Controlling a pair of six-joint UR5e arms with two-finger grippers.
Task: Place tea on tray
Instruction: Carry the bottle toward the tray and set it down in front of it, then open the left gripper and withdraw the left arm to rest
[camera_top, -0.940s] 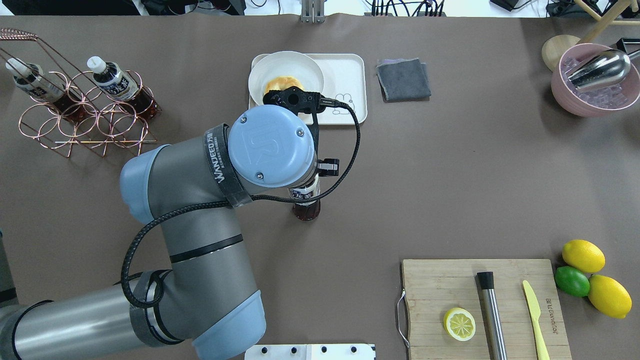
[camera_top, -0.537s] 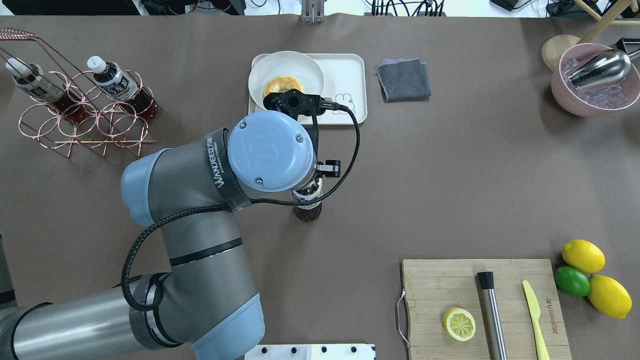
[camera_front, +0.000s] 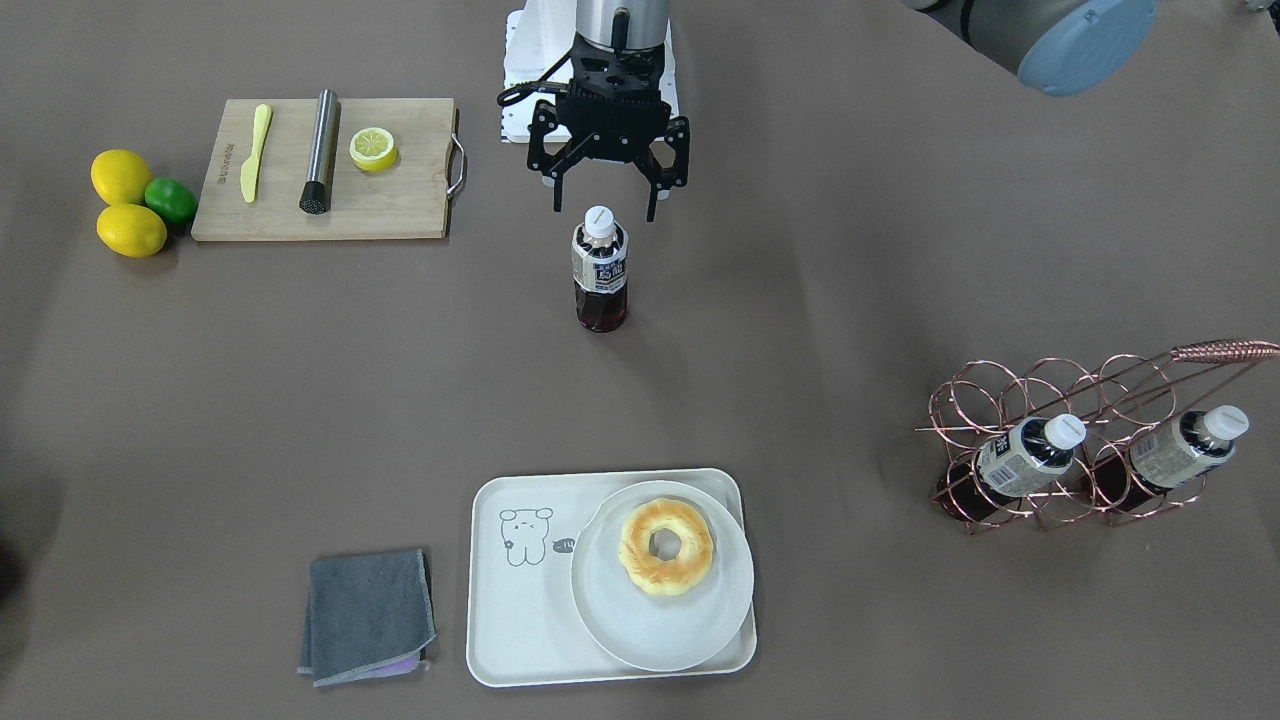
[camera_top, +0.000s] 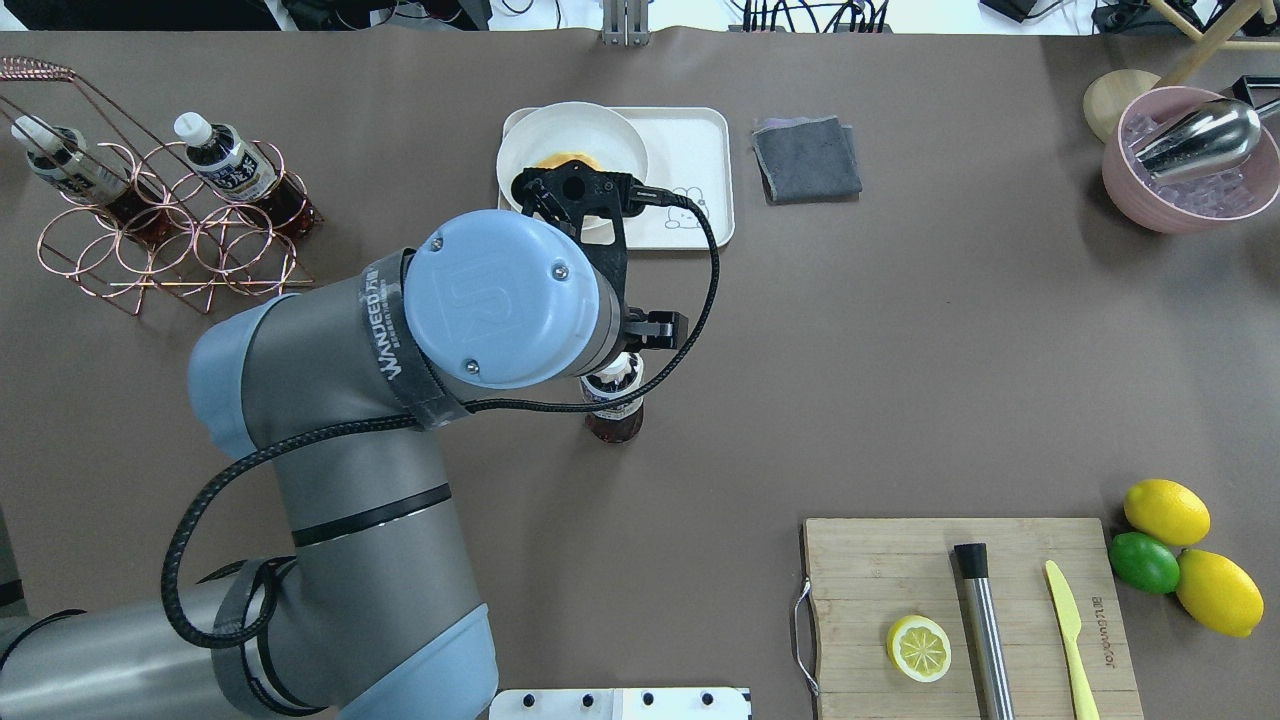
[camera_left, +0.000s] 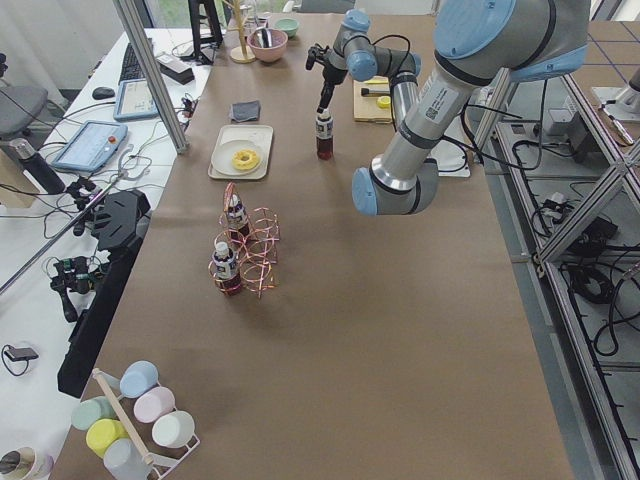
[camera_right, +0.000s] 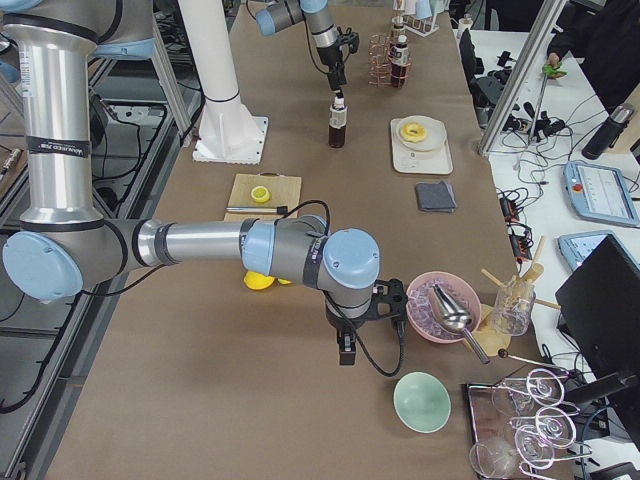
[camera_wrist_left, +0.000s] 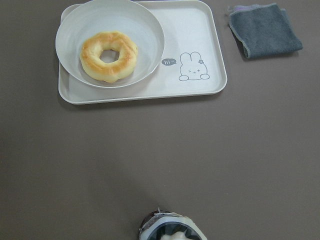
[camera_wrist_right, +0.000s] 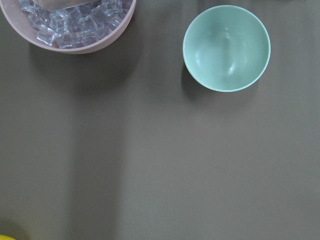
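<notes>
Grey and blue, the left arm (camera_top: 330, 430) reaches out over the table (camera_top: 900, 350). Since a moment ago its big round blue cap has slid a little to the robot's left, and it looks bigger now. The tea bottle (camera_front: 600, 270) has not moved. It stands straight up on the table, all alone near the middle, well apart from the tray (camera_front: 520, 640). The left gripper (camera_front: 606, 210) hangs just above the bottle with its two fingers spread wide, holding nothing.

A strap on the arm says "WANDEED", and the blue cap shows the letters "UR". The dark print on the bottle's label is too small to read. On the tray, a bubble beside a little drawn rabbit says "hi~".

Close to the robot lies a wooden board (camera_top: 900, 560) with half a lemon (camera_top: 918, 648). Farther off, the tray holds a white plate (camera_front: 640, 630) with a doughnut (camera_front: 666, 548) on it. A grey cloth (camera_front: 367, 615) lies beside the tray. A wire rack (camera_front: 1100, 400) holds two more bottles.

The right gripper (camera_right: 345, 352) is off to the side, near a pink bowl (camera_wrist_right: 75, 45) of ice and a green bowl (camera_wrist_right: 226, 47). I cannot tell if its fingers are spread or together.

A smooth brown sheet covers the table. Metal posts, cables and screens stand around it.
</notes>
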